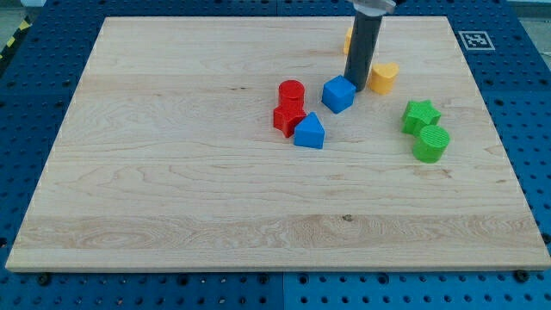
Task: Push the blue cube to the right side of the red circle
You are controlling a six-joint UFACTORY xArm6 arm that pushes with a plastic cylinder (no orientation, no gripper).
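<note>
Now my tip touches the blue cube, right of the red circle.

Wooden counter. Red star touching blue wedge at its 4 o'clock. Yellow heart; green star, green cylinder at its 5 o'clock.

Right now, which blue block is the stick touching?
My tip sits right against the blue cube, at its upper right edge. The other blue block, a triangular one, lies lower left beside the red star, well away from the tip.
</note>
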